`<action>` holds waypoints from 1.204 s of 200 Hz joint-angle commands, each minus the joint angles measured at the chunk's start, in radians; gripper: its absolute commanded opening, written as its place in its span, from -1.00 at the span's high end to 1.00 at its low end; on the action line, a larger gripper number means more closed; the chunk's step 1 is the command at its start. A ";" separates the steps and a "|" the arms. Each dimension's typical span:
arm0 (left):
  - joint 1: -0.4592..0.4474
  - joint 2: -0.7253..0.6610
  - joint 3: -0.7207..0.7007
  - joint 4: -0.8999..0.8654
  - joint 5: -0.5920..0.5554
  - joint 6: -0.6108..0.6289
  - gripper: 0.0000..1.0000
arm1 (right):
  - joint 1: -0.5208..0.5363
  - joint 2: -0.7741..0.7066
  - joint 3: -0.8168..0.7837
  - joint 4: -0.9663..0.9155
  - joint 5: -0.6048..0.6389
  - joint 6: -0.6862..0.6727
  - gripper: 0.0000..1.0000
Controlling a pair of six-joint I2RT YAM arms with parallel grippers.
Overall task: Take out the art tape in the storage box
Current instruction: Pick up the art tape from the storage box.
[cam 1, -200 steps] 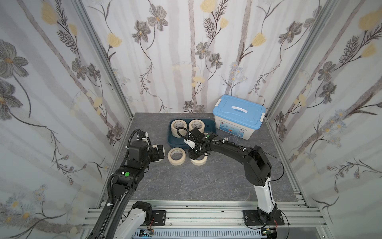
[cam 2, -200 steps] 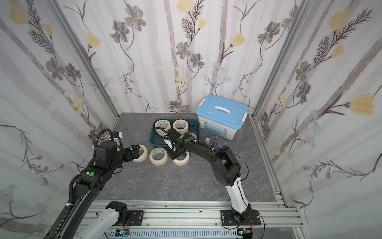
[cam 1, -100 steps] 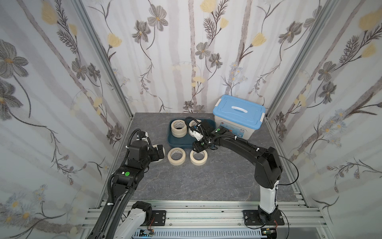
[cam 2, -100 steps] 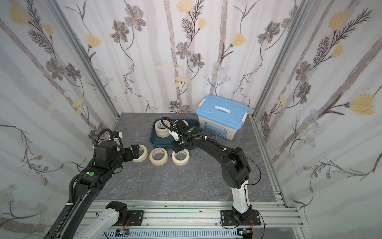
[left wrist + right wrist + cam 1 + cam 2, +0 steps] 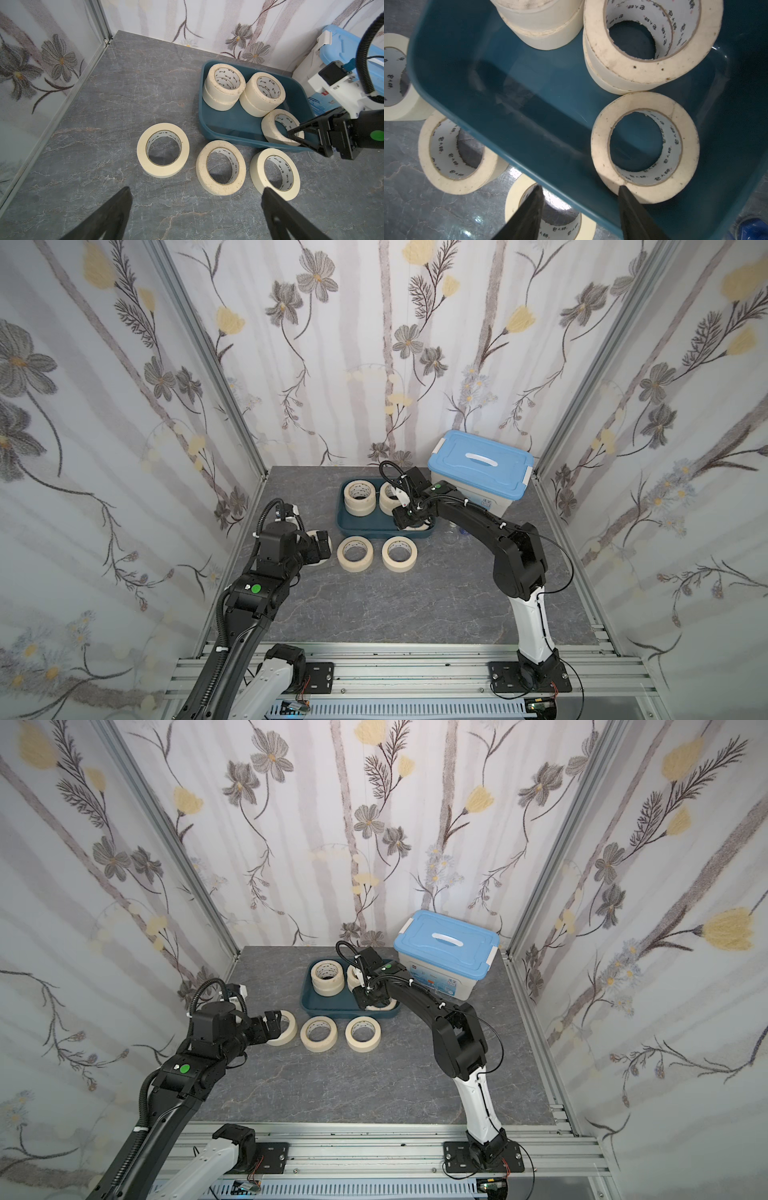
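- Since 1 second ago our right arm (image 5: 469,514) has swung back from the table (image 5: 374,605), where it stood over a roll. It now reaches over the near right corner of the storage box (image 5: 365,524).
- That move leaves 3 rolls of art tape out of the box. They lie flat in a row on the table just near of it: left roll (image 5: 164,171), middle roll (image 5: 201,166), right roll (image 5: 257,168).
- 5 rolls are still inside: a far left stack (image 5: 220,102) of 2, a far right stack (image 5: 254,108) of 2, and a single roll (image 5: 267,125) in the near right corner. We judge the job 3 of 8 done, with the single roll the likely next pick.
- Our right gripper (image 5: 580,187) hangs above that single roll. Its jaws are about half apart, wider than a second ago, and they hold nothing. One tip sits over the roll's rim, but we cannot tell whether it touches.
- Our left gripper (image 5: 195,188) has not moved. Its jaws are spread fully and are empty, held well above the table.
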 commanded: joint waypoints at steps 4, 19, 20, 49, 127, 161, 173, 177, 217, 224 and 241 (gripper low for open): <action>-0.001 -0.004 0.005 0.012 0.008 0.000 -1.00 | -0.005 0.040 0.046 -0.020 0.042 -0.011 -0.21; 0.000 -0.005 0.004 0.012 0.009 0.000 -1.00 | -0.008 0.066 0.072 -0.025 0.055 -0.014 -0.20; -0.001 -0.005 0.004 0.012 0.008 0.000 -1.00 | -0.008 0.068 0.073 -0.025 0.056 -0.014 -0.21; 0.000 -0.008 0.004 0.011 0.009 -0.001 -1.00 | -0.011 0.110 0.114 -0.033 0.070 -0.014 -0.21; 0.002 -0.010 0.004 0.011 0.012 -0.001 -1.00 | -0.011 0.200 0.177 -0.048 0.097 -0.025 -0.17; 0.002 -0.011 0.004 0.009 0.010 -0.001 -1.00 | -0.011 0.229 0.184 -0.053 0.101 -0.027 -0.09; 0.001 -0.013 0.004 0.009 0.010 0.000 -1.00 | -0.012 0.234 0.184 -0.054 0.101 -0.027 -0.05; 0.002 -0.014 0.004 0.008 0.009 -0.001 -1.00 | -0.011 0.236 0.183 -0.055 0.101 -0.027 -0.04; 0.002 -0.014 0.004 0.008 0.010 -0.001 -1.00 | -0.012 0.243 0.183 -0.064 0.102 -0.027 0.15; 0.002 -0.014 0.004 0.009 0.010 -0.002 -1.00 | -0.012 0.241 0.183 -0.065 0.104 -0.027 0.17; 0.001 -0.013 0.003 0.008 0.012 -0.001 -1.00 | -0.012 0.238 0.183 -0.068 0.105 -0.028 0.26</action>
